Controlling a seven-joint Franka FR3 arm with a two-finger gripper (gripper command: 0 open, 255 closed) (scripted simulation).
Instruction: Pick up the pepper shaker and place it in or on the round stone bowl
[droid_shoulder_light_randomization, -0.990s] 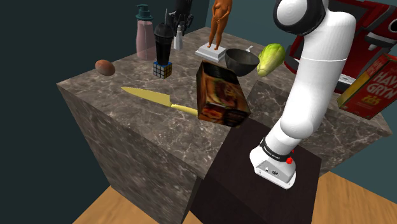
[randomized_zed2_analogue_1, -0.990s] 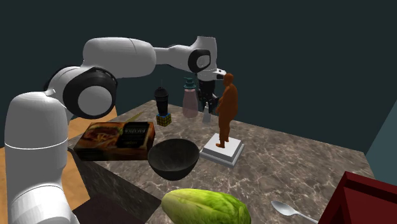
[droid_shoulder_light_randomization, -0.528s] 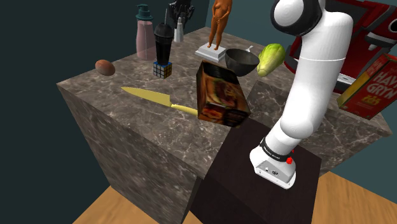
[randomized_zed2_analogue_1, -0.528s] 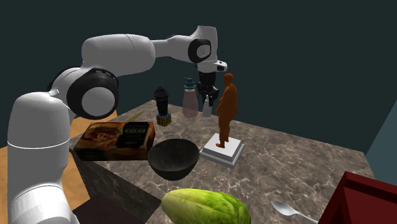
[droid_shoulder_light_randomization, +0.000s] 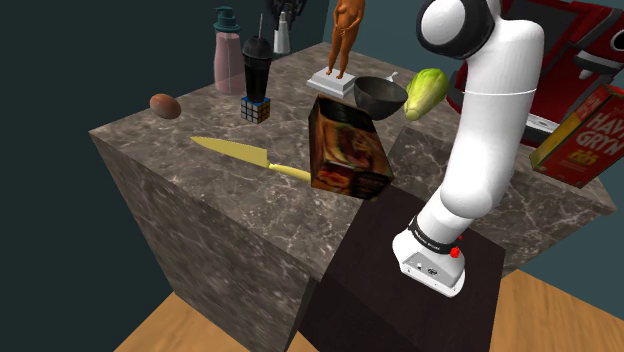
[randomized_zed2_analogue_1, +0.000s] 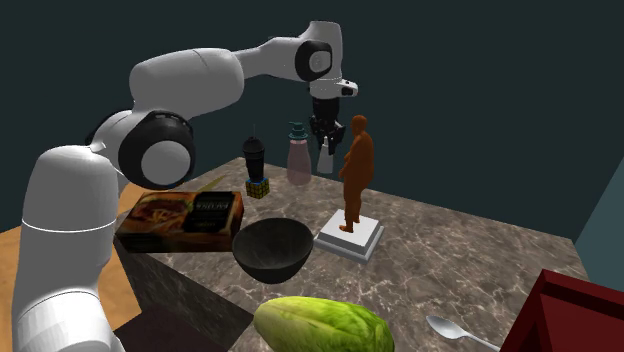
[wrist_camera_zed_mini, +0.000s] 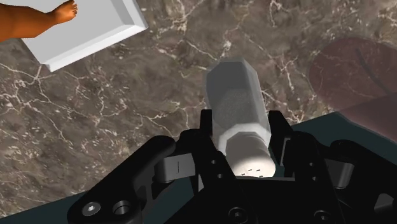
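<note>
Nearest you in the shoulder view, the printed box (droid_shoulder_light_randomization: 345, 150) sits at the near edge of the marble table (droid_shoulder_light_randomization: 200, 200). The dark round bowl (droid_shoulder_light_randomization: 380, 97) lies just behind it, beside the white base of the brown statue (droid_shoulder_light_randomization: 343, 40). Farther back, past the dark bottle (droid_shoulder_light_randomization: 256, 70) and the pink dispenser (droid_shoulder_light_randomization: 228, 55), your claw (droid_shoulder_light_randomization: 283, 22) hangs over the table's far side. It is clamped on the pale pepper shaker (droid_shoulder_light_randomization: 283, 38), holding it clear of the marble and well apart from the bowl.
</note>
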